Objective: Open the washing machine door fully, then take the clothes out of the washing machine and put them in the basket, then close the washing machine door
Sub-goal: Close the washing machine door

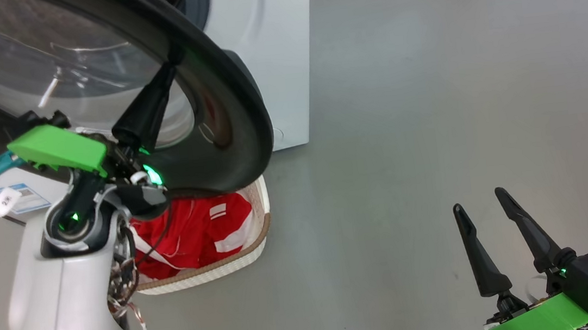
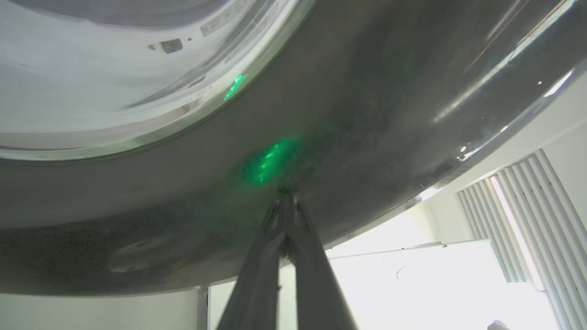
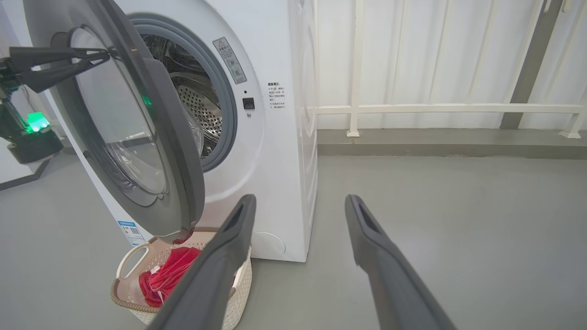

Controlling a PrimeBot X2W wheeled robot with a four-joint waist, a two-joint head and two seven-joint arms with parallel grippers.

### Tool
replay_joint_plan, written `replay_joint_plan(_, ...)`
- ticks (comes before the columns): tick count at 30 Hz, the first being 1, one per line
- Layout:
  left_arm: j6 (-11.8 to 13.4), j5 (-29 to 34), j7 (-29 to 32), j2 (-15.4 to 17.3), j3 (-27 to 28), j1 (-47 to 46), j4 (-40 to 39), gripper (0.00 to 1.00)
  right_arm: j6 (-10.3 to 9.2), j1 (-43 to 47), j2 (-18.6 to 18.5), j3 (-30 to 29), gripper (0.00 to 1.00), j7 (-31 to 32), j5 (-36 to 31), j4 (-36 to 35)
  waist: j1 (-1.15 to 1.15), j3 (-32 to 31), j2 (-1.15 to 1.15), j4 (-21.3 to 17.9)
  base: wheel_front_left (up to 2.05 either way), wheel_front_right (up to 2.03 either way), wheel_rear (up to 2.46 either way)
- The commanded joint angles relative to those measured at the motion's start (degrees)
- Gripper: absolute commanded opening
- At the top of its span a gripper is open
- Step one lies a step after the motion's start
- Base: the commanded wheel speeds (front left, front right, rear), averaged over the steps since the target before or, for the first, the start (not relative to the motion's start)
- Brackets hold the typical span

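The washing machine door [image 1: 236, 111] stands partly swung out from the washing machine [image 1: 282, 51], at an angle to its white front. In the right wrist view the steel drum [image 3: 202, 110] shows through the gap and looks empty, though part of it is hidden behind the door. The clothes [image 1: 197, 230] lie in the basket [image 1: 259, 239], which sits on the floor against the machine's front, directly under the door's lower edge. From that, I judge the closing step to be the one in hand.

The left gripper [image 1: 176, 57] has its two fingers pressed together with nothing between them. Their joined tips rest against the door's glossy outer face [image 2: 367, 114], on the black ring just outside the glass window. The door therefore lies between this claw and the drum opening, so the push has to go along the fingers, through the door and toward the machine. The right wrist view shows the same contact from the side, the left gripper [image 3: 105, 55] meeting the upper part of the door [image 3: 176, 151].

The right gripper [image 1: 478, 200] hangs over bare floor, well apart from the door. Its fingers are spread wide and it holds nothing. The left arm is plainly the nearer one. The door's bottom edge passes close above the basket [image 3: 124, 298] and the clothes [image 3: 169, 270].
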Motion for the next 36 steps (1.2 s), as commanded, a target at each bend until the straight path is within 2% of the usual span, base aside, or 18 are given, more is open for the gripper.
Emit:
replay_joint_plan(1, -0.76, -0.2, -0.42, 1.49, 1.46, -2.45, -0.94, 0.0, 0.36, -1.72, -0.76, 1.59, 1.0, -0.37, 0.3, -1.53, 0.0, 0.67, 0.0, -0.64, 0.0, 0.0, 0.0)
replay_joint_plan(20, -3.16, -1.15, -1.17, 2.16, 3.15, -12.63, 7.99, 0.0, 0.36, -3.13, -0.76, 1.99, 1.0, -0.37, 1.02, -2.16, 0.0, 5.49, 0.0, -4.06, 0.0, 0.0, 0.0)
replay_joint_plan(36, -4.37, -0.9, -1.39, 3.21, 4.42, -19.25, 12.22, 0.0, 0.36, -4.88, -0.76, 2.48, 1.0, -0.37, 1.88, -2.41, 0.0, 8.8, 0.0, -6.31, 0.0, 0.0, 0.0)
